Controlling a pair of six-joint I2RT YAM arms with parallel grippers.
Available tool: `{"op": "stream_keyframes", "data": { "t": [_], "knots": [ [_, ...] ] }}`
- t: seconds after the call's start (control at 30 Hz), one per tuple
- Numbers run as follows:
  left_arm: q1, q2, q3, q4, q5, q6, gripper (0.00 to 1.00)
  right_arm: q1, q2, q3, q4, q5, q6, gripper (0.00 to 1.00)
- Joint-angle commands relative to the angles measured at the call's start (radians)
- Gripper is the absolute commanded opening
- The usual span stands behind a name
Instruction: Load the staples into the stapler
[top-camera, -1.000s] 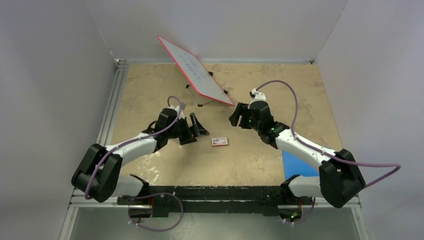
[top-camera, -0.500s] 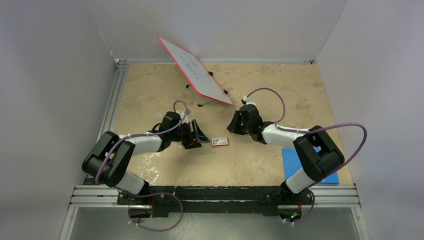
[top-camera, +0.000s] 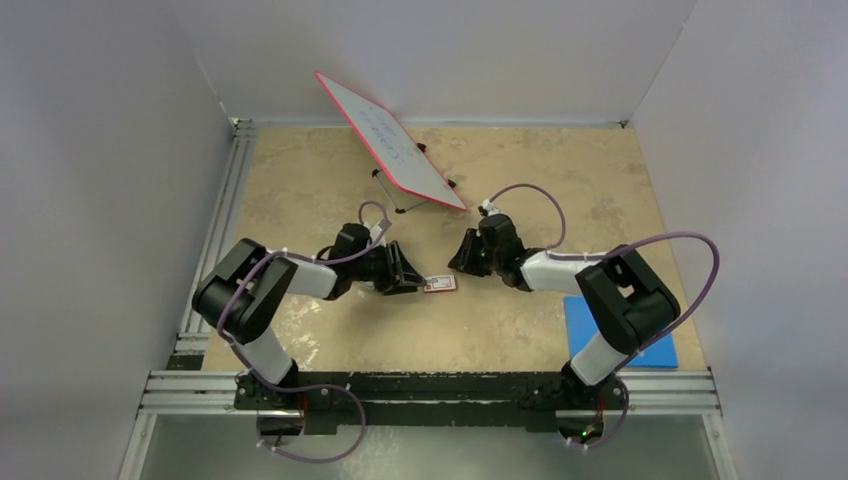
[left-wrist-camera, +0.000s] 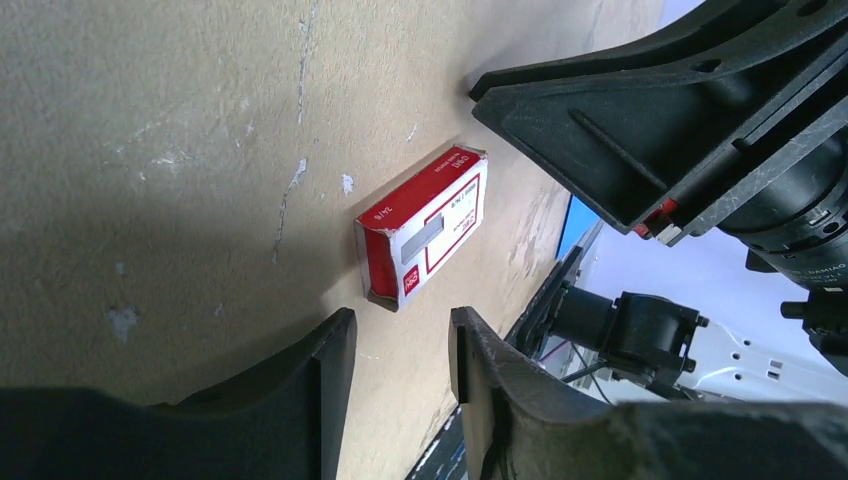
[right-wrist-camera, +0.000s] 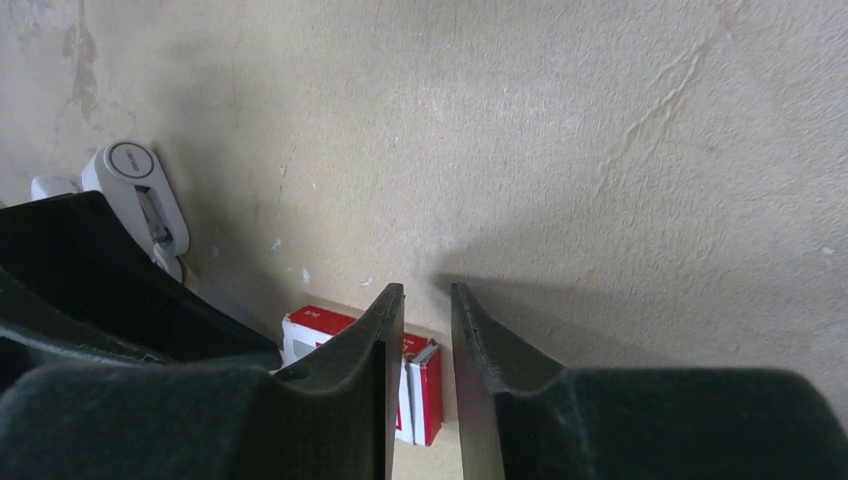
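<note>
The staples (top-camera: 440, 284) are a small red and white box lying flat on the tan table between the two grippers. My left gripper (top-camera: 403, 273) lies low just left of it. In the left wrist view the staples (left-wrist-camera: 425, 225) sit just past the left gripper (left-wrist-camera: 400, 325), which is open and empty. My right gripper (top-camera: 463, 257) is close on the box's far right. In the right wrist view the right gripper (right-wrist-camera: 427, 295) shows only a narrow empty gap, with the staples (right-wrist-camera: 425, 385) seen below it. The white stapler (right-wrist-camera: 140, 195) lies behind the left gripper's finger and is hidden in the top view.
A red-framed whiteboard (top-camera: 390, 140) leans on its stand at the back, behind both grippers. A blue pad (top-camera: 662, 350) lies at the front right, partly under the right arm. White walls close the table on three sides.
Both arms have folded in and brought their grippers closer to the box, the left from the left, the right from the far right. Both pairs of jaws have narrowed by about the same amount.
</note>
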Motion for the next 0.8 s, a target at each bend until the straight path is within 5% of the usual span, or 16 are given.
{"op": "stream_keyframes", "data": {
  "t": [0.0,0.43,0.67,0.77],
  "knots": [
    [-0.009,0.040,0.032,0.113,0.043,-0.024,0.38,0.007,-0.026,-0.037,0.006,-0.057,0.019,0.26],
    [-0.009,0.109,0.085,0.115,0.120,0.018,0.29,0.019,-0.128,-0.088,-0.071,-0.081,0.035,0.14],
    [-0.008,0.144,0.121,0.109,0.184,0.047,0.28,0.084,-0.195,-0.084,-0.020,0.079,-0.057,0.42],
    [-0.007,0.143,0.133,0.072,0.177,0.061,0.28,0.115,-0.199,-0.098,0.037,0.095,-0.063,0.45]
  ]
}}
